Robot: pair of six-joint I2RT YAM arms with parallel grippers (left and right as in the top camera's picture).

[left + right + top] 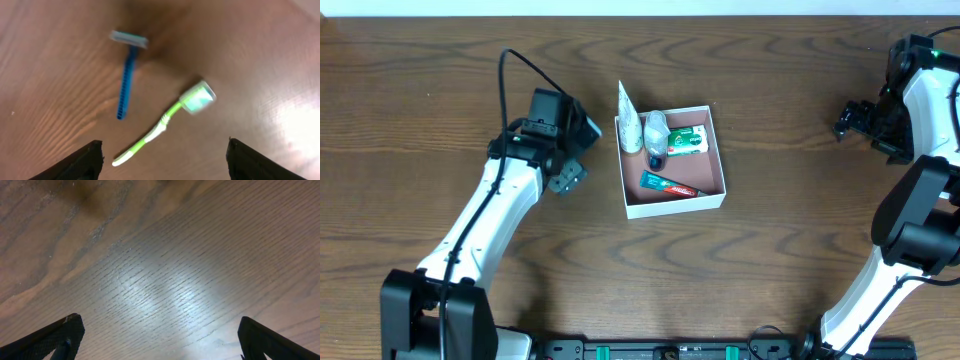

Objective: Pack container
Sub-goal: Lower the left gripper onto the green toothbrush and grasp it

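Note:
The container [676, 206] is a shallow square box with white walls and a pinkish-brown inside, at the table's middle. It holds a white tube [629, 125], a small bottle [656, 133], a green packet [686, 140] and a toothpaste tube [670, 185]. My left gripper [576, 156] is open just left of the box, above a blue razor [127, 75] and a green toothbrush [167, 121] lying on the table; in the left wrist view the fingers [165, 160] hold nothing. My right gripper [847, 118] is open and empty at the far right, over bare wood [160, 335].
The dark wooden table [770, 260] carries nothing else that I can see. The razor and toothbrush are hidden under the left arm in the overhead view. The table's far edge runs along the top of the overhead view.

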